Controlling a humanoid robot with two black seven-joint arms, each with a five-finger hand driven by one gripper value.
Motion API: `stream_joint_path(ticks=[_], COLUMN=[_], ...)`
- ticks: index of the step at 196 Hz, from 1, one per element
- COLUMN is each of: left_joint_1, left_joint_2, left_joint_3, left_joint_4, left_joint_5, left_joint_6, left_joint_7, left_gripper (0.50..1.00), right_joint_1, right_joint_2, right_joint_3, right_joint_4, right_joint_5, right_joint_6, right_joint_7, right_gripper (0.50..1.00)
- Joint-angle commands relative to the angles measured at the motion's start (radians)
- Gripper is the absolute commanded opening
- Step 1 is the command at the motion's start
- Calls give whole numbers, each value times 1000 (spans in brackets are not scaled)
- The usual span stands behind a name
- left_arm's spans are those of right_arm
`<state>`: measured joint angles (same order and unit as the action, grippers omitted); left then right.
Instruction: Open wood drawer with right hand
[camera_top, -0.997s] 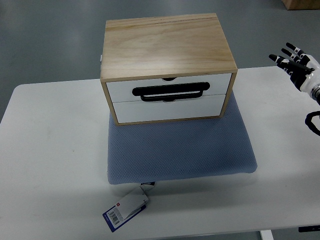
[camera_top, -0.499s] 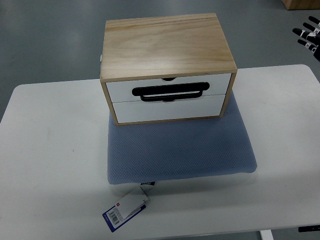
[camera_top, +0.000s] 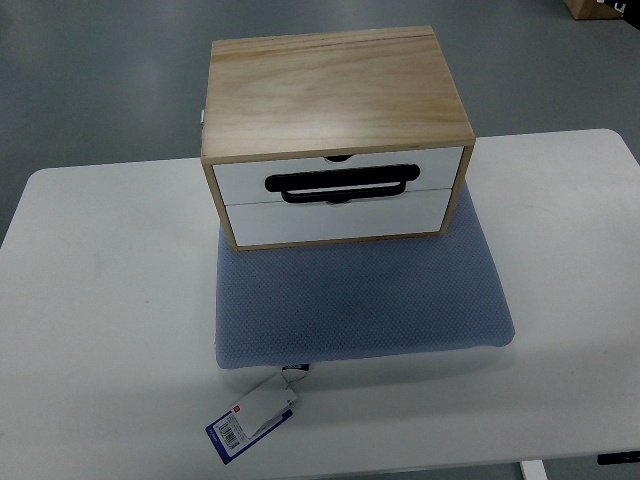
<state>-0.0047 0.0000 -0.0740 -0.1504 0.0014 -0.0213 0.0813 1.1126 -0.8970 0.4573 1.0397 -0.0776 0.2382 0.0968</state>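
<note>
Nearest me, a tag (camera_top: 251, 418) with a barcode lies on the white table (camera_top: 90, 330), just off the front edge of the blue mat (camera_top: 360, 305). On the mat's far part stands the wooden box (camera_top: 335, 95), its two white drawers facing me. The upper drawer (camera_top: 340, 179) carries a black handle (camera_top: 341, 183); the lower drawer (camera_top: 335, 217) sits beneath it. Both fronts lie flush with the frame. I see only a bit of my right hand, at the top right corner, and nothing of the left, so I cannot tell how their fingers stand. Beyond: grey floor (camera_top: 100, 80).
</note>
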Motion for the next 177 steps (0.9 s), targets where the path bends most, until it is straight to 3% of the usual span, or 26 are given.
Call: stream_joint_path(ticks=[1, 83, 177], left_joint_1=[0, 0, 0], left_joint_2=[0, 0, 0], left_joint_3=[0, 0, 0], left_joint_4=[0, 0, 0], left_joint_5=[0, 0, 0], left_joint_6=[0, 0, 0], left_joint_7=[0, 0, 0], left_gripper=[1000, 1000, 1000], right_joint_1=[79, 460, 625], right_joint_2=[-16, -10, 127], right_joint_3=[-75, -500, -718], right_joint_4=[22, 123, 260], right_joint_5=[-2, -80, -194], right_joint_6=[47, 224, 277], right_joint_7=[-2, -5, -11], right_gripper=[930, 930, 930])
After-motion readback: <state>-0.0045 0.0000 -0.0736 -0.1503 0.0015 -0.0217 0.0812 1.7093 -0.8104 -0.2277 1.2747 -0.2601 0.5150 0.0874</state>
